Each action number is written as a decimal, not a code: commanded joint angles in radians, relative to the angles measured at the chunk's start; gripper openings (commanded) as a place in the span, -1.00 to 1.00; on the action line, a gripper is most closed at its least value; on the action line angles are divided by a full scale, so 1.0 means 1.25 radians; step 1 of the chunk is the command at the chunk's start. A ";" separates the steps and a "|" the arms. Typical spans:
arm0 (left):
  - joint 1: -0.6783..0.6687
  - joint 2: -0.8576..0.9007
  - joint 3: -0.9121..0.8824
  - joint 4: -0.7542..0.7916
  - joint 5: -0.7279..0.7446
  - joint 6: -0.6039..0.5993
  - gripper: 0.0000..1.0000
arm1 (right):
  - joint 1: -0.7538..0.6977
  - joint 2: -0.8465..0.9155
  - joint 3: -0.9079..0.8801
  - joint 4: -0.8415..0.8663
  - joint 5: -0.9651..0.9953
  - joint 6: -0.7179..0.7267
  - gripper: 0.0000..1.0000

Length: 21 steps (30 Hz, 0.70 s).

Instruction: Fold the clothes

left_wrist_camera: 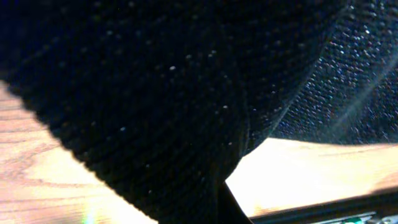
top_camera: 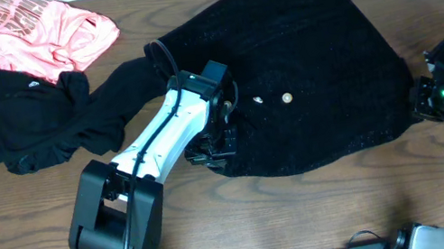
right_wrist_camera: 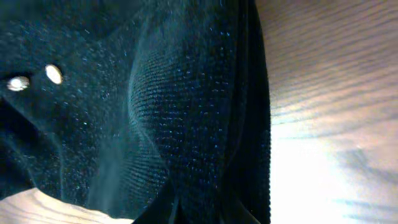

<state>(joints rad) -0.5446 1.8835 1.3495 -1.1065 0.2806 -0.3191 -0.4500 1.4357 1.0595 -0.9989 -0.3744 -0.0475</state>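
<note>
Wood table (top_camera: 328, 206) runs nearest me. Just beyond its near strip, my left gripper (top_camera: 216, 151) sits on the near left edge of the black sweater (top_camera: 310, 54). Knit fills most of the left wrist view, and that gripper is shut. To the right, my right gripper (top_camera: 424, 102) is at the sweater's near right corner. In the right wrist view the cloth bunches toward the bottom edge, but I cannot tell if the fingers are clamped. The sweater spreads from centre to far right, with two pale buttons (top_camera: 288, 96) near its middle. Left of it lies a crumpled black shirt (top_camera: 16, 124), touching the sweater. A pink top (top_camera: 27, 31) lies at the far left, overlapping the shirt.
</note>
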 commanded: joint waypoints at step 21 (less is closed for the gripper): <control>-0.003 -0.381 -0.003 -0.070 -0.207 -0.052 -0.88 | -0.013 -0.248 0.016 -0.109 0.036 0.062 -0.98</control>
<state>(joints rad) -0.5465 1.4231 1.3464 -1.1709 0.0666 -0.3702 -0.4500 1.1786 1.0595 -1.1278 -0.3328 0.0154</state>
